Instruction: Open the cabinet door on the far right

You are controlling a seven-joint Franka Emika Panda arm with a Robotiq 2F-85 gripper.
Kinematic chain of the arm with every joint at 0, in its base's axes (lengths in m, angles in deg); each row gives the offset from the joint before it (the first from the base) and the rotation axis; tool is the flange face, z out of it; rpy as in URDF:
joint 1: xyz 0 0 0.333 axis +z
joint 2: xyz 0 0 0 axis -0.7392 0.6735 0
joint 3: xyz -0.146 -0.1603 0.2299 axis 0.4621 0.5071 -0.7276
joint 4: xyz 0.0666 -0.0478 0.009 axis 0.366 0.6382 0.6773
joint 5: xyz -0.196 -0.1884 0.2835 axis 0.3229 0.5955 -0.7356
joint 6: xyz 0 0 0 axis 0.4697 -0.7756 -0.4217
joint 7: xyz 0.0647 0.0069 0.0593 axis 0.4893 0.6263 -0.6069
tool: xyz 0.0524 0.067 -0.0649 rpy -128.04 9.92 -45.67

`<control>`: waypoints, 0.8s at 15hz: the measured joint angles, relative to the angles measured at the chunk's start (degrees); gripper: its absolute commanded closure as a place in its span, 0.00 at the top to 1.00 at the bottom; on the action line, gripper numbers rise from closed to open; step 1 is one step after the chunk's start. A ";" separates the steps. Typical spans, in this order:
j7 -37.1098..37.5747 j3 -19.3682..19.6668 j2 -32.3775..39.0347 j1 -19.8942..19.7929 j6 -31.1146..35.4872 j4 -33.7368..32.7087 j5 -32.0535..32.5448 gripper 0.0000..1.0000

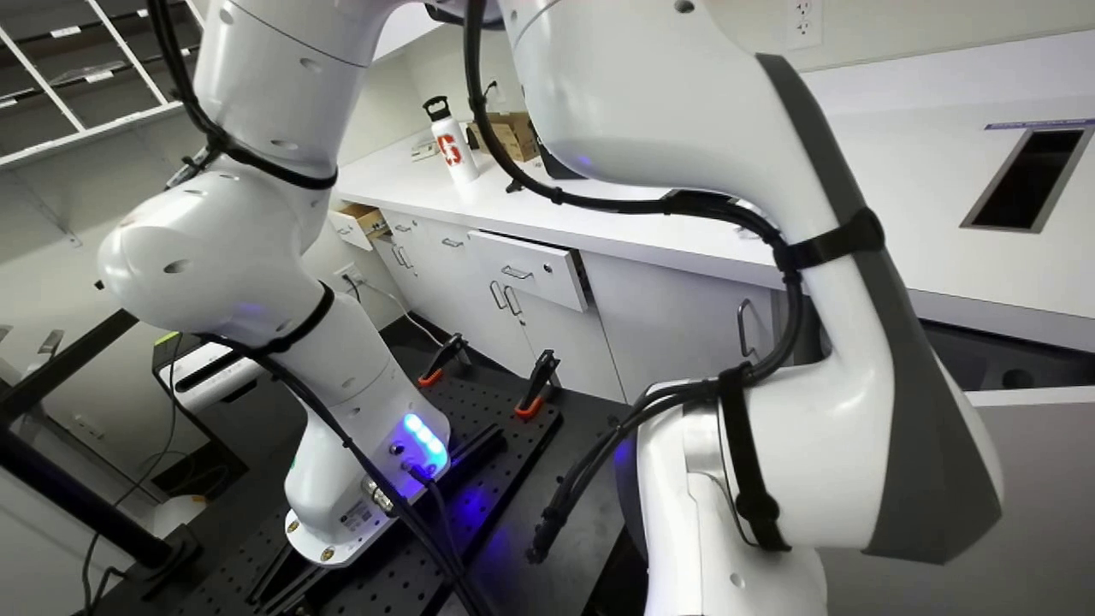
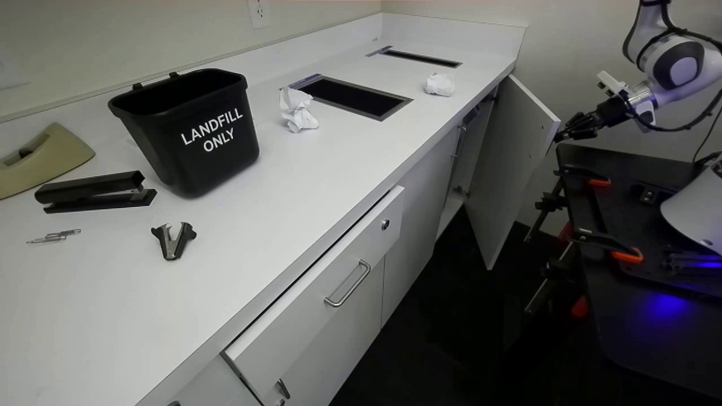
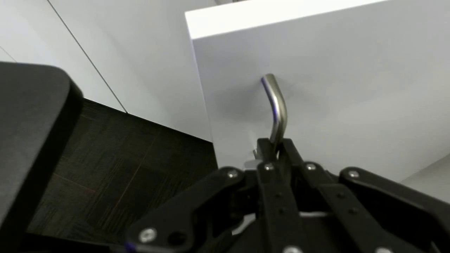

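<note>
The cabinet door (image 2: 510, 163) is a tall plain white panel and stands swung well out from the cabinet in an exterior view. Part of it, with its top edge, shows at the lower right in an exterior view (image 1: 1035, 479). The door's outer face (image 3: 337, 80) fills the right of the wrist view. Its silver bar handle (image 3: 277, 105) runs down between my fingertips. My gripper (image 3: 275, 146) is shut on the handle, with the lower part of the handle hidden by the fingers. The gripper (image 2: 564, 135) is at the door's free edge.
A black table (image 2: 620, 338) with clamps (image 2: 609, 242) stands close to the open door; its edge (image 3: 38, 140) is at the left of the wrist view. A neighbouring cabinet door (image 1: 684, 316) and a partly open drawer (image 2: 321, 287) line the counter (image 2: 271, 225).
</note>
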 measured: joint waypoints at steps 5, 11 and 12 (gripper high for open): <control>-1.01 0.21 -0.04 -0.13 0.45 -0.03 -0.08 0.02; -5.88 4.05 0.10 -3.21 5.86 -1.67 -1.24 0.02; -6.46 4.40 0.24 -4.11 7.69 -2.82 -1.37 0.02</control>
